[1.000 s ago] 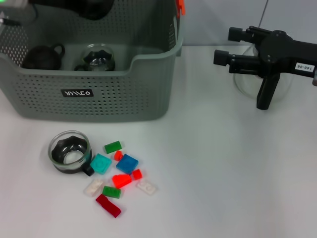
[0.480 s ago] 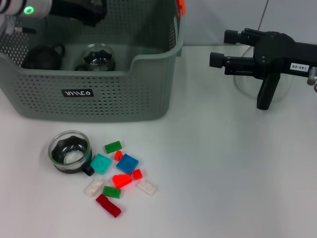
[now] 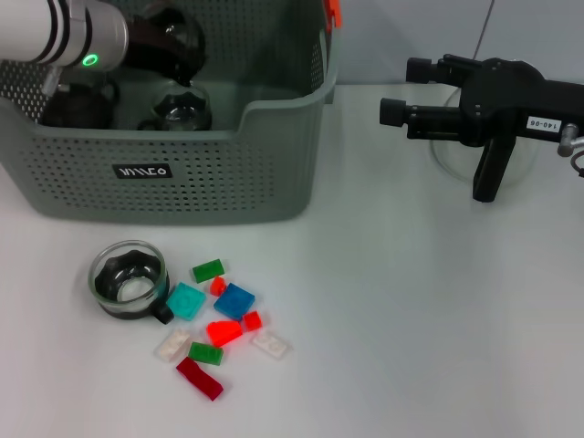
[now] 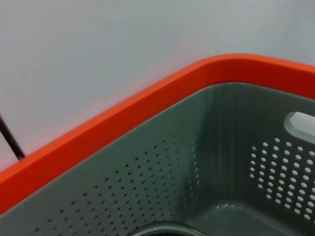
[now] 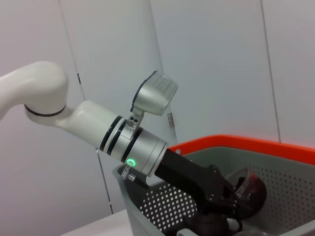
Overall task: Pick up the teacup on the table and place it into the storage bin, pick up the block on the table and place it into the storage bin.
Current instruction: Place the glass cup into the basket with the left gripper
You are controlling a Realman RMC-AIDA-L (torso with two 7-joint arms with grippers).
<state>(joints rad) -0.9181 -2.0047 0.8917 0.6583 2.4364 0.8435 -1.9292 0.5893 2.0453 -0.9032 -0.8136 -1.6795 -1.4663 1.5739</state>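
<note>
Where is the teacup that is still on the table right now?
In the head view the teacup sits on the table's left side, in front of the storage bin and just left of the scattered blocks, touching the teal one.

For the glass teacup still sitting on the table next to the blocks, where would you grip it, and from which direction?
The teacup stands upright, mouth open, with its dark stub handle toward the turquoise block. Probably best to come straight down and pinch the rim wall on the side away from the blocks, one finger inside and one outside. The left gripper is over the storage bin, holding a cup; the right gripper hangs idle.
</note>
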